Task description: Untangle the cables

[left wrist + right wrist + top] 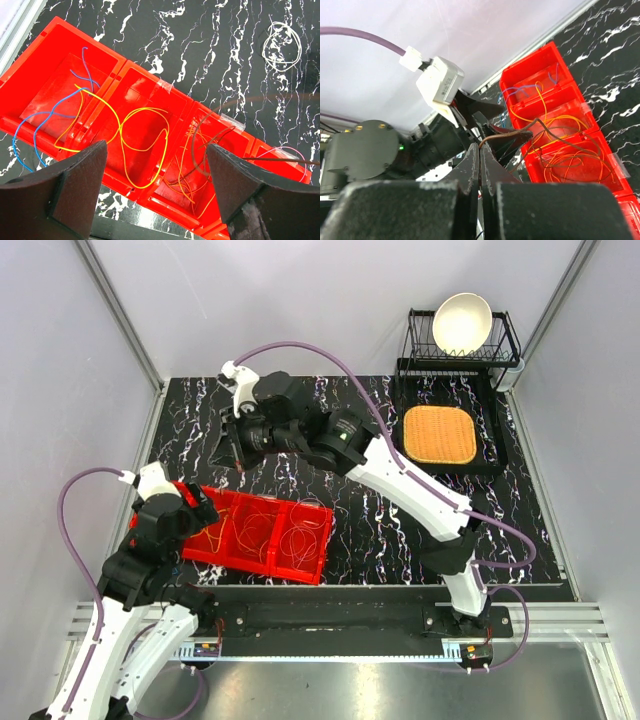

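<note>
Left fingers (pixel 75 190) spread wide over the red tray (pixel 50 90) at lower left, right fingers (pixel 470 167) pinching a brown cable (pixel 507 135).

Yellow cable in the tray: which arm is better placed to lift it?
Probably left: the left tool hangs open over the yellow cable; the right tool is shut on a brown cable.

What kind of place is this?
Probably a robot test cell in a lab: two arms bolted to a marbled table, plain white walls on metal posts, and staged props, a red tray of cables and a dish rack.
</note>
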